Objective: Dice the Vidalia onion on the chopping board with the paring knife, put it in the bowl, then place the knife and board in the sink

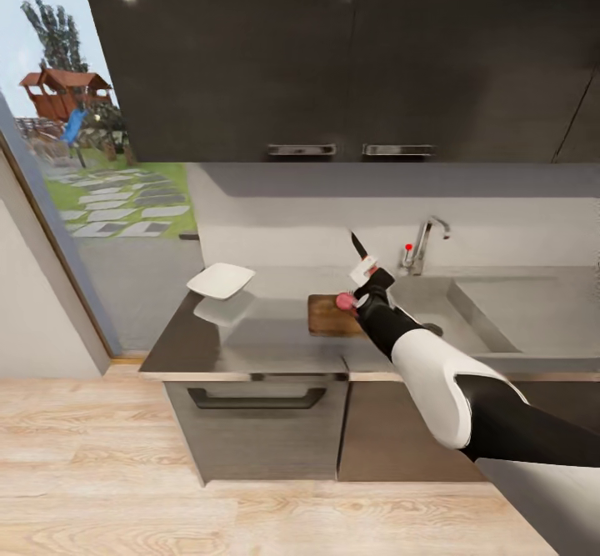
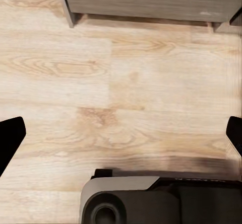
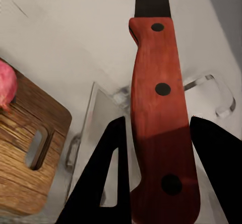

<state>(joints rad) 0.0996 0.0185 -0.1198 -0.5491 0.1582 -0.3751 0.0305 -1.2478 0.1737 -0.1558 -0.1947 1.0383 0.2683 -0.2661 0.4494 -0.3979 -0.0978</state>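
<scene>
The paring knife (image 3: 160, 108) is clamped by its red-orange handle between the fingers of the right gripper (image 1: 367, 283), blade pointing up and away from the wrist in the head view. The onion (image 1: 345, 301), pinkish and whole, is seen on the chopping board (image 1: 329, 316), just below and beside the gripper. The sink (image 1: 467, 310) lies to the gripper's right, the bowl (image 1: 220, 280) well off to its left on the countertop (image 1: 250, 339).

Step judged: dicing not yet begun. For a clean cut the blade should be tipped down toward the board, the edge lined up over the onion's middle, and lowered straight without sideways drag, since the round onion could be rolled off the board.

The left gripper (image 2: 121, 133) is held wide open and empty, its fingertips (image 2: 10, 136) spread over bare wood floor (image 2: 121, 83).
</scene>
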